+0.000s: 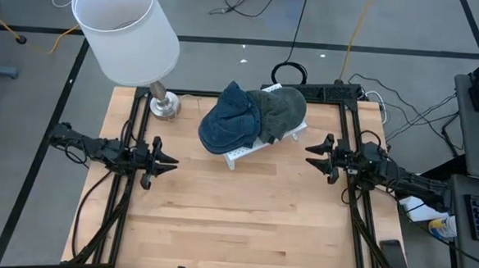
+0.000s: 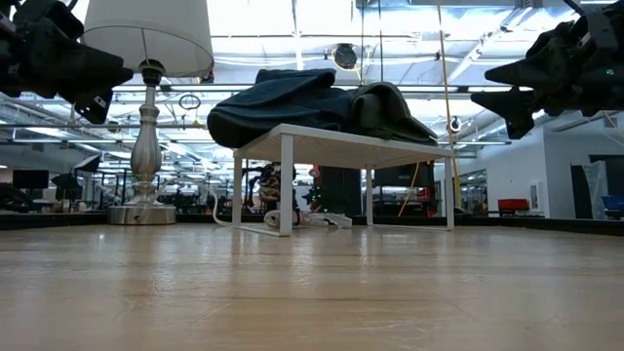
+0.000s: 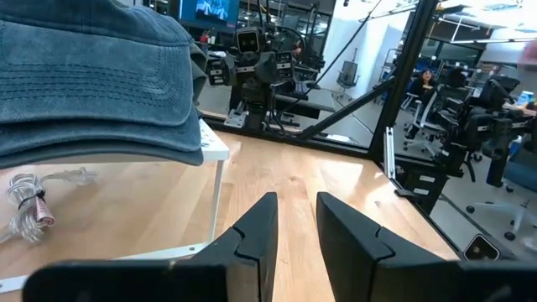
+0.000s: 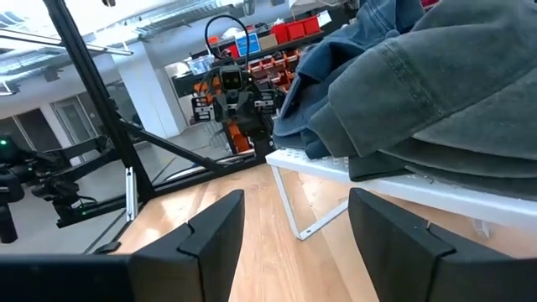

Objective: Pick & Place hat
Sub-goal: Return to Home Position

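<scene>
The blue caps (image 1: 228, 121) lie stacked on the left end of the white shelf (image 1: 242, 153), which stands at the far middle of the table (image 1: 235, 224). The grey caps (image 1: 282, 112) are piled against them on the right end. In the low view both piles rest on the shelf top, the blue caps (image 2: 278, 102) overlapping the grey caps (image 2: 390, 112). The left gripper (image 1: 166, 159) hangs over the table's left side, a little nearer than the shelf and well apart from it, pointing right. Its jaws stand a narrow gap apart with nothing between them. In the left wrist view the fingers (image 3: 256, 231) frame bare table, and the blue caps (image 3: 92, 75) sit off to one side on the shelf (image 3: 210, 143), clear of the jaws. The right gripper (image 1: 314, 152) hangs over the right side, just beside the shelf's right end, pointing left. Its jaws are about half open and hold nothing. In the right wrist view the grey caps (image 4: 453, 92) and the blue caps (image 4: 336, 59) lie beside the fingers (image 4: 214, 226) and beyond them, not between them. In the low view both grippers float well above the table. A lamp (image 1: 126, 25) stands at the far left corner.
</scene>
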Motion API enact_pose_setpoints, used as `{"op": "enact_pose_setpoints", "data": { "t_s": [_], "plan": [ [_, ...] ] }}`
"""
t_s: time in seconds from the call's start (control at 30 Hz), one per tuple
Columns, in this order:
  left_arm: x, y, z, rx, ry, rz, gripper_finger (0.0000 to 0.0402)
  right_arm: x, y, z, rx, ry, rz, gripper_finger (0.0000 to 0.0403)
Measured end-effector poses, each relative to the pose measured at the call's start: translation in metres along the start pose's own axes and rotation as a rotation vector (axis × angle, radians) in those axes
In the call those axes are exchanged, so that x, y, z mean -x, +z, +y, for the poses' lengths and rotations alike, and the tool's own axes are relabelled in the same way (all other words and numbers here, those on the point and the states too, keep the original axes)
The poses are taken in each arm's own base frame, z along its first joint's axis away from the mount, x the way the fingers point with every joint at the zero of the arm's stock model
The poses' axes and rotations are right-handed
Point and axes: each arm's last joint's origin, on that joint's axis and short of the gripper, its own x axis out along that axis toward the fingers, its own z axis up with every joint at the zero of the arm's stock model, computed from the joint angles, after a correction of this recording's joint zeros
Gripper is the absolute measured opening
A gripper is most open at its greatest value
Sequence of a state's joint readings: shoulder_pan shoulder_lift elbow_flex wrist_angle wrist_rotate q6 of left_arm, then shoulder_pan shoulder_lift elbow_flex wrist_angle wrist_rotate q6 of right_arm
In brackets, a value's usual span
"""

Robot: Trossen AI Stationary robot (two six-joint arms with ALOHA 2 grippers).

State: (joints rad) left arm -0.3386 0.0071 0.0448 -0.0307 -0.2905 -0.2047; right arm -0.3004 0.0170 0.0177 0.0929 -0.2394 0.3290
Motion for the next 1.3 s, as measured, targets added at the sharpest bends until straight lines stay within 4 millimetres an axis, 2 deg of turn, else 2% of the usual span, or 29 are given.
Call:
{"op": "enact_pose_setpoints", "data": {
  "t_s": [1.3],
  "plan": [
    [0.0,-0.0002,0.0,0.0,0.0,0.002,0.0088,0.0,0.0004,0.0001,0.002,0.0,-0.004,0.0204]
  ]
}}
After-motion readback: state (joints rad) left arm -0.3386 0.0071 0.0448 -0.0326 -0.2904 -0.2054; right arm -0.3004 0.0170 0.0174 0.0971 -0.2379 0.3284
